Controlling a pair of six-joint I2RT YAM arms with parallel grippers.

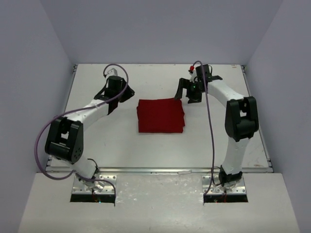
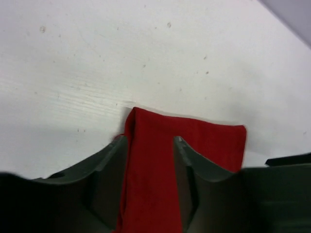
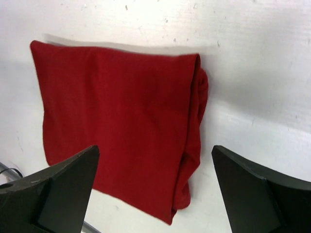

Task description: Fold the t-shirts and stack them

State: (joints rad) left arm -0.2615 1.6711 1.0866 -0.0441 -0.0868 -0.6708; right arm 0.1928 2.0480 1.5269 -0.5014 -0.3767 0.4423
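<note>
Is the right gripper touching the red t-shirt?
Cannot tell. In the right wrist view the open right gripper hangs over the folded red t-shirt; one fingertip overlaps its edge, height unclear.

The t-shirt is soft matt cloth of deep red, smooth on its flat face and a little rumpled along the folded edge. The table looks like white painted wood, matt, with faint grain and small specks. The right gripper has fingers of dark matt plastic.
</note>
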